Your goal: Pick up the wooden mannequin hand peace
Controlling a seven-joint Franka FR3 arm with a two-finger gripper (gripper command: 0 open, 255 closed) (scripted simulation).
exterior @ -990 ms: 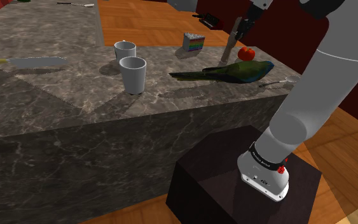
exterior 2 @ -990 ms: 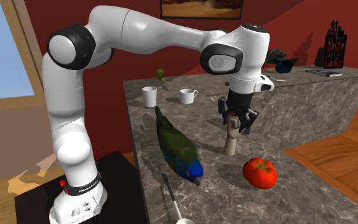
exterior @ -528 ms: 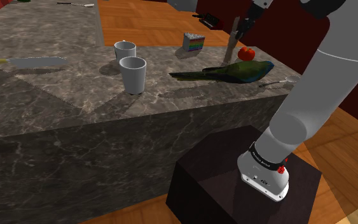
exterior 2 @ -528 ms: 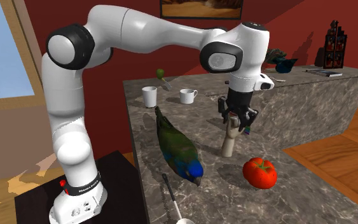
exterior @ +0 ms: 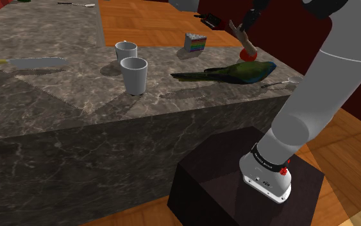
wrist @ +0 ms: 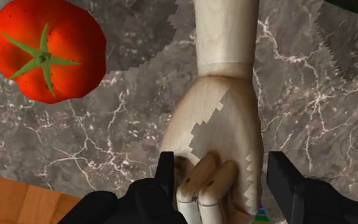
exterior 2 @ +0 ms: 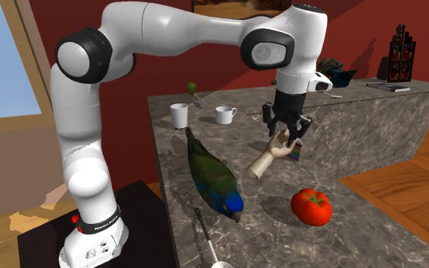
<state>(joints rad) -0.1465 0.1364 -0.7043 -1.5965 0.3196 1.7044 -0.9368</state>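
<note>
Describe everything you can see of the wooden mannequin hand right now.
The mannequin hand is pale, smooth wood: round wrist post, collar line, palm, jointed fingers curled at the top. It leans, wrist end low toward the green parrot, finger end high in the black claw, which clasps its knuckles. It is above the marble counter between parrot and tomato; whether its wrist end touches the counter cannot be told.

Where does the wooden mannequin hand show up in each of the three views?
Shoulder view: upper right, the wooden mannequin hand slants down from the pincer towards the tomato.
Second exterior view: right of centre, the hand hangs tilted under the pincer, above and left of the tomato.
Wrist view: in the middle, the hand sits between the pincer's fingers.
Shared landmark: the red tomato.
</note>
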